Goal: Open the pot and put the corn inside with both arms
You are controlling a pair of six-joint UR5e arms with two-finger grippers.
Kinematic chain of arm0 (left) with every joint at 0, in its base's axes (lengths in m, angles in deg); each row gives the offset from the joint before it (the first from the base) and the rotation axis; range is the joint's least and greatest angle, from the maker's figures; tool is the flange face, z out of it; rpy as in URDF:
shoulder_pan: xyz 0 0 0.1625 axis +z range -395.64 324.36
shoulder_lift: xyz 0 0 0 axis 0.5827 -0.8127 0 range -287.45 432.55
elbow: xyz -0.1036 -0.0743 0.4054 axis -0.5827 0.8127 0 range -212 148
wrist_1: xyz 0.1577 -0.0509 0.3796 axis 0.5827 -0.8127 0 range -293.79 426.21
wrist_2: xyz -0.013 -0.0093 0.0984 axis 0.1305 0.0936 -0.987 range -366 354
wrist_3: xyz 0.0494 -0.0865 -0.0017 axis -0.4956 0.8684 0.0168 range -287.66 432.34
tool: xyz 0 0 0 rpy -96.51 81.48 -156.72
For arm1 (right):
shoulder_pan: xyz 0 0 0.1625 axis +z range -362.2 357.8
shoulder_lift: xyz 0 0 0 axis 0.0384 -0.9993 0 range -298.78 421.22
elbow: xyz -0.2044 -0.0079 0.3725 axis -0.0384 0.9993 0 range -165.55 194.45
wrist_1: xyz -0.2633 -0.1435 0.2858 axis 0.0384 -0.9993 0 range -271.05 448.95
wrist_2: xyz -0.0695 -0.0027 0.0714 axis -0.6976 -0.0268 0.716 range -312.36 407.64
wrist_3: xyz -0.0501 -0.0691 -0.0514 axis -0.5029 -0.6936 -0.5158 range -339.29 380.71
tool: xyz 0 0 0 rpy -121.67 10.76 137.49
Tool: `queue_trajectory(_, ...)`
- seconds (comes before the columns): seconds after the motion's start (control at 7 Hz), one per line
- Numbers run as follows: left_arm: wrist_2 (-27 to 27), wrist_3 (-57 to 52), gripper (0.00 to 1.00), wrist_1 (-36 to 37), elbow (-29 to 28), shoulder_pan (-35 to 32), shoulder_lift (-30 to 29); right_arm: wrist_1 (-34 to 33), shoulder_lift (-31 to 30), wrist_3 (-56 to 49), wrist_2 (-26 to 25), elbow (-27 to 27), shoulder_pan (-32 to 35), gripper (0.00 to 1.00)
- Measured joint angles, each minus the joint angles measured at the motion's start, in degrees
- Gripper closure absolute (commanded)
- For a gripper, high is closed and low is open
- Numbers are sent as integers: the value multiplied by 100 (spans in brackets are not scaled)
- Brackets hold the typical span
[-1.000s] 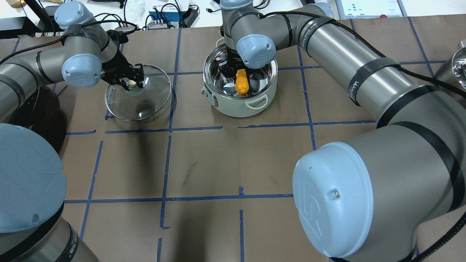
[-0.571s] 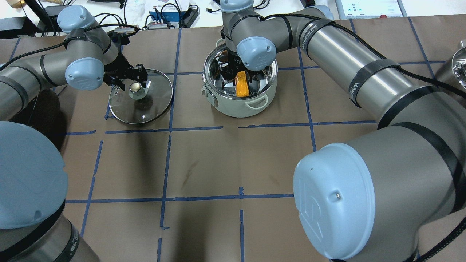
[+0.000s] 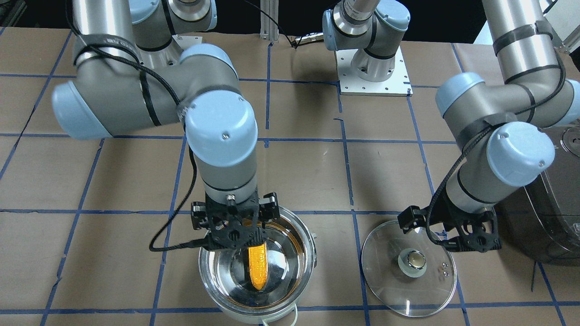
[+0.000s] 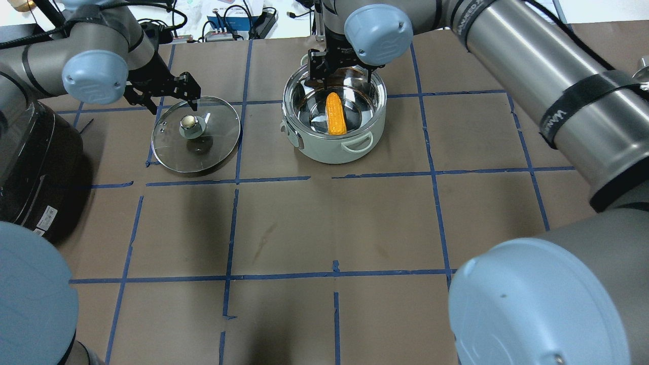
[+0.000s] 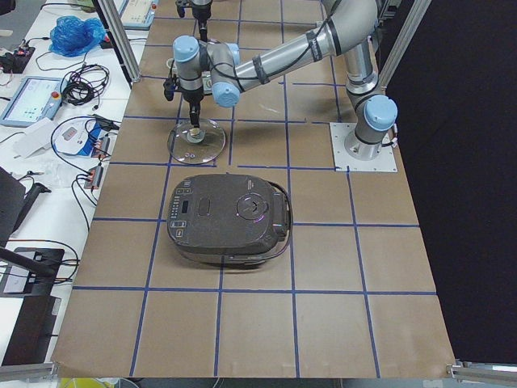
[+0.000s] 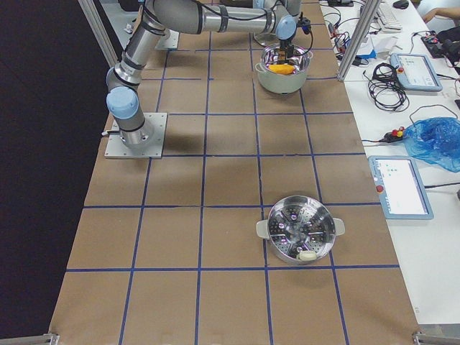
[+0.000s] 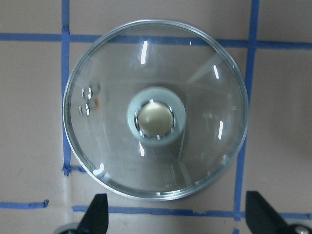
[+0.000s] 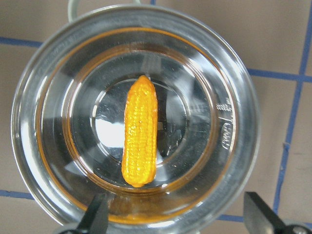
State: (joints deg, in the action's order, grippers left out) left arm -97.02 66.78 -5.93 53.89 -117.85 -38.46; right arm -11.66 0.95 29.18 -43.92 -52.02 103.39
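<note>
Now, out beyond the left pincer [image 7: 178, 217], a dark rice cooker [image 4: 35, 152] is sitting on the brown counter [image 4: 284, 228]. The left pincer is hanging with its jaws spread wide, gripping nothing. The glass lid [image 4: 213, 144] is lying flat on the counter just below it, with the knob [image 4: 189, 121] facing up, and the fingertips are touching neither knob nor glass. Over toward the right pincer [image 8: 178, 222], the pot [image 4: 329, 149] is standing uncovered, well apart from the left pincer and near the lid without touching it. The corn [image 4: 335, 113] is lying flat on the pot's shiny bottom, beneath the right pincer; in the wrist view its tapered end is pointing away from the fingertips. The right pincer is hovering above the open pot with its jaws wide apart, holding nothing and touching neither corn nor pot. Well out past the right pincer, a steel steamer basket [image 6: 300, 230] is resting on the counter
</note>
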Motion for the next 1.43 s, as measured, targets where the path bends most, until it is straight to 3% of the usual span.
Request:
queue_trajectory(0.29,-73,104,0,-1166,-128,-294,748,262,-1202,-240,52,-875,-579,7)
queue_trajectory(0.57,-44,139,0,-1516,-154,-399,1080,306,-2218,-587,70,-1948,-1197,3)
queue_trajectory(0.71,-27,144,0,-1552,-153,-450,1149,309,-2489,-639,66,-2168,-1293,1)
queue_trajectory(1.43,6,144,0,-1574,-163,-546,1209,520,-2546,-627,70,-2006,-1338,0)
